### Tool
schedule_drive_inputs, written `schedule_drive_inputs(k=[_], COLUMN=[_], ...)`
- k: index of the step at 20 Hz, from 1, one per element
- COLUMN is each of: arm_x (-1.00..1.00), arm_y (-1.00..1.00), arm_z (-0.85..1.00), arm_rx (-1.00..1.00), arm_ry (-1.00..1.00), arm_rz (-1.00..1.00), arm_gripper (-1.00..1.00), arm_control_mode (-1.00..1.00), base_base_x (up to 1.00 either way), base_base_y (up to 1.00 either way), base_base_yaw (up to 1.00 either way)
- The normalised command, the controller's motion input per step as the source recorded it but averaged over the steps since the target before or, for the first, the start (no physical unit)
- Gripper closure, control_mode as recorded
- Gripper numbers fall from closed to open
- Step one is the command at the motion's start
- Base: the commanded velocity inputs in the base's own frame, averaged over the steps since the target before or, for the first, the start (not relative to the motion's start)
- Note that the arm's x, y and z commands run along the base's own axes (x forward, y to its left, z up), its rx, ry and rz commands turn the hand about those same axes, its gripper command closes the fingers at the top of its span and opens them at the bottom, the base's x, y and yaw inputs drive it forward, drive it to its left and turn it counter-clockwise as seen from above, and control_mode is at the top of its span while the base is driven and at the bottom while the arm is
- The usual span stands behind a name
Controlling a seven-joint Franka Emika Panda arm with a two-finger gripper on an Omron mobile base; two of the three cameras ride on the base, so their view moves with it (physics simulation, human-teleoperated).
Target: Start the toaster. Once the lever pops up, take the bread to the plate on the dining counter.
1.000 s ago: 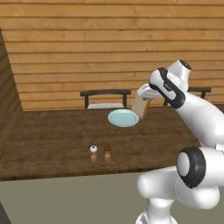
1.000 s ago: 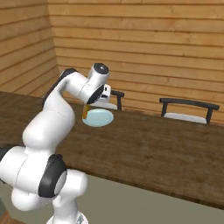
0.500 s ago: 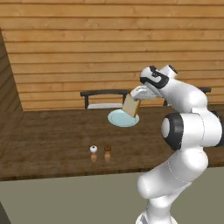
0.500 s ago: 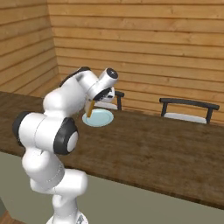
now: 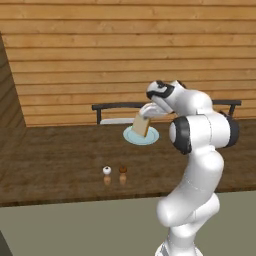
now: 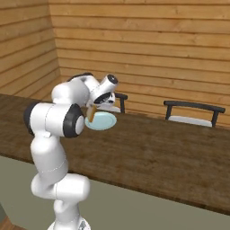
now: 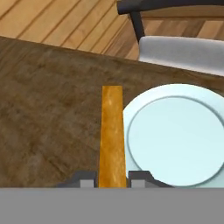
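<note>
Gripping the bread [image 7: 112,135] edge-on, our gripper [image 7: 113,180] hangs beside the plate [image 7: 177,133], near the dining counter's [image 7: 48,109] far edge, for lowering.

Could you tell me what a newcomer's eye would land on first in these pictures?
Probably the white arm reaching over the dark dining counter, its gripper shut on the bread, which hangs on edge just above the pale blue-green plate. In the hand view the slice shows edge-on beside the plate's rim. Two small round things, one white and one brown, sit nearer the counter's front edge.
</note>
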Motion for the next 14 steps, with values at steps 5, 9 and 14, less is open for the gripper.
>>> schedule_drive_inputs(k=[5,9,14], arm_x=[0.21,0.33,0.52], arm_y=[0.00,0.00,0.00], arm_z=[-0.30,-0.21,-0.12], arm_rx=[0.00,0.00,0.00], arm_ry=[0.07,0.03,0.00], arm_rz=[0.00,0.00,0.00], arm_gripper=[1.00,1.00,1.00], arm_control_mode=[-1.00,-1.00,-1.00], base_base_x=[0.00,0.00,0.00], base_base_y=[0.00,0.00,0.00], base_base_yaw=[0.00,0.00,0.00])
